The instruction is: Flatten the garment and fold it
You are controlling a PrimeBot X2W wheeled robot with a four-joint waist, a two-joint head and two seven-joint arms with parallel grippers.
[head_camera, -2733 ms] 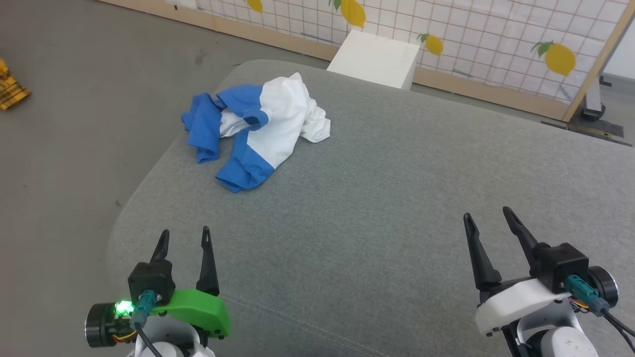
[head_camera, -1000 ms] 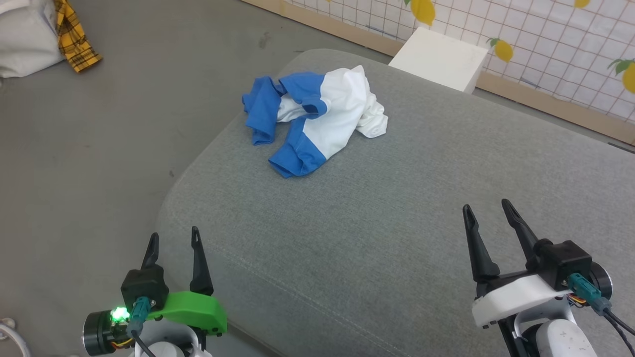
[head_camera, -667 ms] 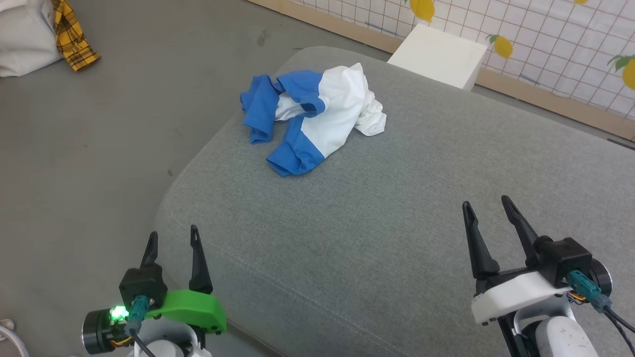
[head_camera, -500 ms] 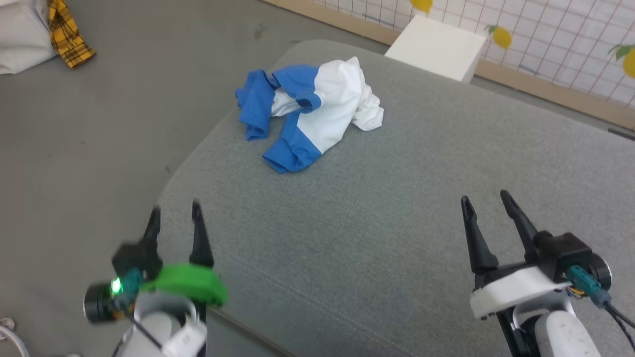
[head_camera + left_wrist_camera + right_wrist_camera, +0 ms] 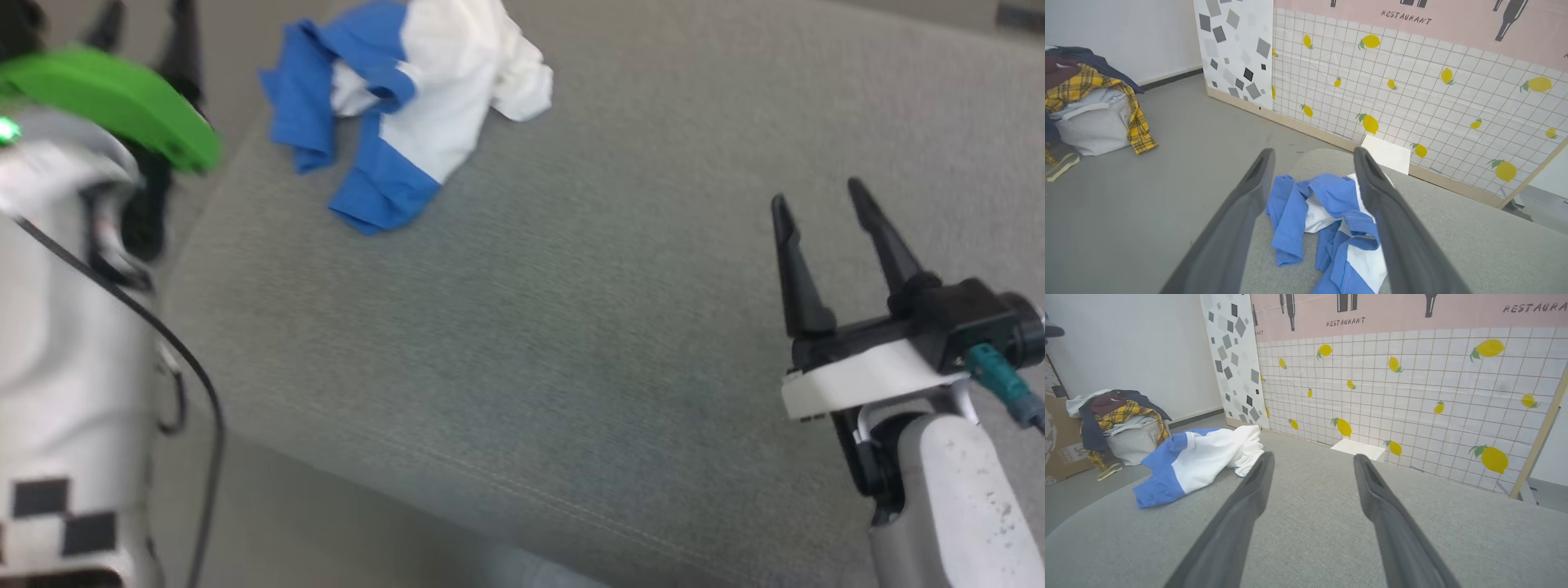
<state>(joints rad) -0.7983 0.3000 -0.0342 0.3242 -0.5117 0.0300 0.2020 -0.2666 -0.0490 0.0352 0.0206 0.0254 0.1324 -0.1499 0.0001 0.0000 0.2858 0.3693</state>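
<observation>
The garment [image 5: 408, 90] lies crumpled in a heap, white body and blue sleeves bunched together, near the far left corner of the grey cushion [image 5: 571, 327]. My left gripper [image 5: 143, 10] is raised at the upper left, just left of the heap, open and empty. In the left wrist view the garment [image 5: 1331, 212] lies below and beyond the spread fingers of the left gripper [image 5: 1313, 152], untouched. My right gripper [image 5: 816, 193] hovers open over bare cushion at the right, far from the cloth. The right wrist view has the garment [image 5: 1200, 457] ahead to the left of the right gripper [image 5: 1313, 456].
The cushion's rounded left edge drops to grey floor [image 5: 1147, 204]. A white box [image 5: 1387, 154] stands behind the cushion against a lemon-print tiled panel [image 5: 1412, 102]. A pile of clothes with a yellow plaid piece [image 5: 1094, 106] sits on the floor at the far left.
The head camera has tipped down and closer. My left arm has risen and reached forward toward the left side of the heap. The right gripper stays open; the garment has not moved.
</observation>
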